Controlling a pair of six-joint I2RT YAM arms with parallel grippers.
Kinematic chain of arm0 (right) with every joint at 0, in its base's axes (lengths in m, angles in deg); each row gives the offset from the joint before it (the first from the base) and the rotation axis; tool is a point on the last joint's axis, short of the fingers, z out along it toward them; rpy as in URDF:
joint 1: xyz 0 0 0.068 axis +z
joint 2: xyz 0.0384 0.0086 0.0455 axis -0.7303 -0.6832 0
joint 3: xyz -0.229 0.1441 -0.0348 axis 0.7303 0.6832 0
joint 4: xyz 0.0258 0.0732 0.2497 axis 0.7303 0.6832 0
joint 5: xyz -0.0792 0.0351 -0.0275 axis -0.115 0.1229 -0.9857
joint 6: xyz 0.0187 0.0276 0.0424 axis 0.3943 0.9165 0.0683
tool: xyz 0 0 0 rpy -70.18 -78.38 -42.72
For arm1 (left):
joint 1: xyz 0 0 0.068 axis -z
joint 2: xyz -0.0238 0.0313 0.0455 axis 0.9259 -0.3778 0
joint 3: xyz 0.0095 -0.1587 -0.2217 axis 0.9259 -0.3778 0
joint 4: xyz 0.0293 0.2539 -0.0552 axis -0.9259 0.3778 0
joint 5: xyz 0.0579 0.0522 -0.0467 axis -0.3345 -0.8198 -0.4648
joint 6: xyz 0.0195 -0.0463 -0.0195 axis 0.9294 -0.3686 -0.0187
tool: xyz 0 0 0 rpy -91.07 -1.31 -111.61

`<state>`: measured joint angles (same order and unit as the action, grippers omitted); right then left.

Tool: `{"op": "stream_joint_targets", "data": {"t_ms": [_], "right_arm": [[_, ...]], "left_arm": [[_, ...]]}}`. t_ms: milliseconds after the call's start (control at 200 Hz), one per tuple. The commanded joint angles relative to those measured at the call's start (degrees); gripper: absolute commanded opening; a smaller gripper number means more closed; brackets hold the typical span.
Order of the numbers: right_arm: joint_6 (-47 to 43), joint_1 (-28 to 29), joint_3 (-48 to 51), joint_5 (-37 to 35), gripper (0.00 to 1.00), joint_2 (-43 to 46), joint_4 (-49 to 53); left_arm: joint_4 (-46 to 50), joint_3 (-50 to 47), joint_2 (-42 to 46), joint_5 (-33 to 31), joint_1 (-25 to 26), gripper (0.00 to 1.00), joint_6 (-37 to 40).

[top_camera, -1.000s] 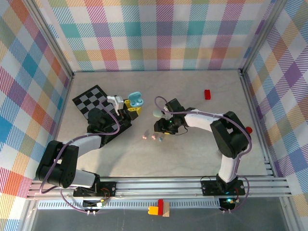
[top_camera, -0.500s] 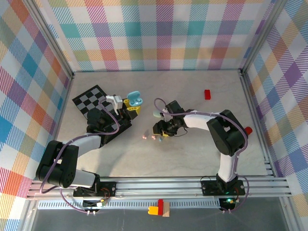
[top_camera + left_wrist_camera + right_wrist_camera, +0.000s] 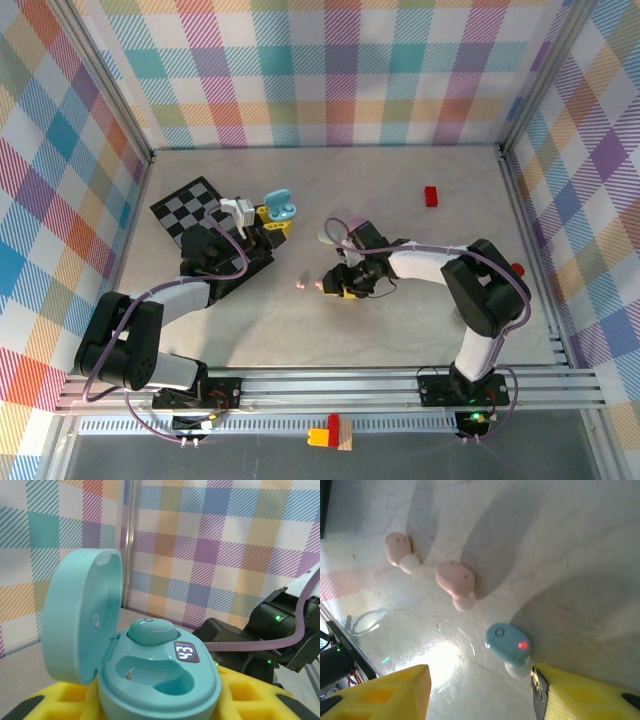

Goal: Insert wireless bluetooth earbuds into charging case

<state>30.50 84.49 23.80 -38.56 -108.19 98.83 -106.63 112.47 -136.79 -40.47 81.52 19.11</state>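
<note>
My left gripper [image 3: 155, 706] is shut on the teal charging case [image 3: 160, 680], whose lid stands open. One teal earbud [image 3: 151, 630] sits in the far socket; the near socket is bare. In the top view the case [image 3: 281, 206] is held up at the back left. My right gripper [image 3: 480, 692] stands open just above the table, yellow fingers [image 3: 395, 692] on either side of a teal earbud [image 3: 507, 644] with a red light. That earbud lies close to the right finger. Two pink earbuds [image 3: 455, 579] [image 3: 398, 547] lie just beyond it.
A pale oval case [image 3: 327, 236] rests behind the right gripper [image 3: 345, 282]. A red block [image 3: 431, 195] lies at the back right. A checkered board [image 3: 188, 206] lies under the left arm. Metal rails bound the table on all sides.
My right gripper has shifted toward the near edge and come down around the teal earbud. The left gripper and the case have stayed put.
</note>
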Motion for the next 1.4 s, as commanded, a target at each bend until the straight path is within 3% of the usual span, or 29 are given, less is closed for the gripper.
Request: {"op": "stream_joint_targets", "data": {"t_ms": [0,565,860,1070,1395], "right_arm": [[0.1,0.4,0.8,-2.2,0.54,4.2,1.3],[-11.3,-1.3,-14.0,1.2,0.55,-8.9,7.3],[-11.6,-1.3,-9.0,2.9,0.56,-8.3,4.9],[-10.8,-1.3,-6.7,3.8,0.46,-6.7,4.0],[-11.3,-0.4,-6.1,5.1,0.44,-6.1,4.6]], "left_arm": [[-3.4,0.1,-0.2,0.2,-0.5,0.37,-0.7],[-2.8,0.9,0.3,0.9,-0.5,0.37,-1.3],[-1.7,0.8,1.0,0.7,-0.5,0.37,-1.1],[-2.0,1.0,0.7,0.9,-0.5,0.37,-1.4],[-3.6,1.1,0.1,0.9,-0.5,0.37,-2.7]]}}
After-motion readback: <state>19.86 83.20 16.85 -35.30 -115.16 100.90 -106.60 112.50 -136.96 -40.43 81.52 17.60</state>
